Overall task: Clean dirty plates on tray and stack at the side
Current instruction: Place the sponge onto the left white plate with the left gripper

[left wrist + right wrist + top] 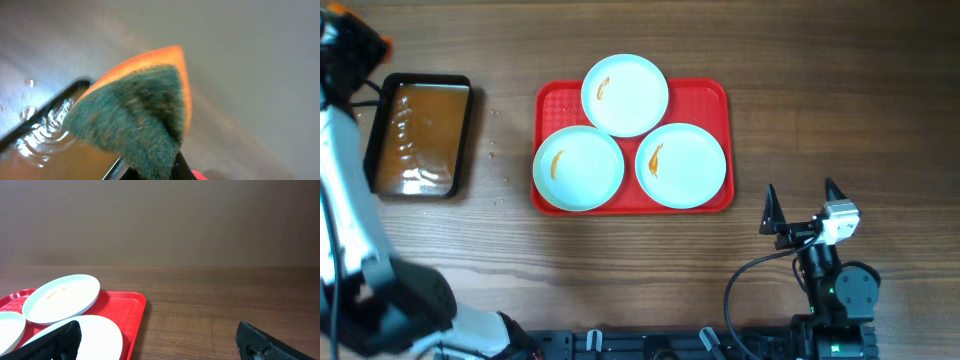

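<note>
Wetting step: the left gripper [152, 173] is clamped on a sponge [135, 115] high up near the black pan [425, 79] of brown water. 3 dirty plates [625, 95] lie smeared on the red tray [715, 95]. The right gripper [802, 205] rests wide apart and empty. The next move is probably to let go of the sponge. Only the left wrist view shows the sponge clearly, and only the overhead shows all 3 smears.

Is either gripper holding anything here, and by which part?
Left gripper holds a green-and-orange sponge, pinched at one end. Right gripper is open, empty.
</note>
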Available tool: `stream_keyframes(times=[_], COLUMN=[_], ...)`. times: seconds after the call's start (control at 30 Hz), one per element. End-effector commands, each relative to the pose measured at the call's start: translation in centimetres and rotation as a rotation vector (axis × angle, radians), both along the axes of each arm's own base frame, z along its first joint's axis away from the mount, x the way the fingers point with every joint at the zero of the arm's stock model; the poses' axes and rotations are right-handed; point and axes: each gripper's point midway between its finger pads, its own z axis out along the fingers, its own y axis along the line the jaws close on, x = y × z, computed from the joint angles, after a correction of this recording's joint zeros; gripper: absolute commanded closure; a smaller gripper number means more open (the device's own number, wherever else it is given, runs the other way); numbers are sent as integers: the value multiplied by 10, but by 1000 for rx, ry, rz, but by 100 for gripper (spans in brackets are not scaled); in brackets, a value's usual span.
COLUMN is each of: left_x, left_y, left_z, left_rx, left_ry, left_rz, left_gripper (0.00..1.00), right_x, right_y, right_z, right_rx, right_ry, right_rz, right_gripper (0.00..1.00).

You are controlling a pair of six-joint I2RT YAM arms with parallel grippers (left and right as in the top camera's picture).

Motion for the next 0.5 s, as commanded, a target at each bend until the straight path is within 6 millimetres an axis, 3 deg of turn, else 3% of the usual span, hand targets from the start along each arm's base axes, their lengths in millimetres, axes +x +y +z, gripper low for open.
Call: stream_keyframes(times=[0.0,0.03,0.1,0.17,0.2,0.23,0.3,0.33,0.37,0.4,0.47], left_x=[-16,-25,-27,-23,-23,-37,-58,-68,-76,-86,-95], left_y=[16,26,31,19,6,-13,-37,-55,-73,-113,-160], left_z=[-177,-180,-131,-52,1,68,119,130,130,106,69], left_rx=[-119,-140,-165,-172,-161,-151,-135,-131,-145,-209,-278], left_ry=[395,412,319,147,26,-122,-231,-243,-220,-98,80], left_rz=[49,75,68,3,-45,-45,-52,-81,-109,-181,-277], left_gripper=[96,96,96,96,96,96,96,96,96,96,96], right_x=[0,0,0,0,0,0,0,0,0,0,0], right_y=[0,0,0,0,0,0,0,0,0,0,0], right_z=[1,1,1,1,1,1,1,1,1,1,1], right_rx=[-13,-13,-13,-12,-13,-13,-13,-12,-12,-12,-12], right_ry=[-9,-9,-9,-9,-9,-9,-9,-9,-9,-9,-9], right_rz=[2,2,2,2,2,2,2,2,2,2,2], right_gripper=[0,0,0,0,0,0,0,0,0,0,0])
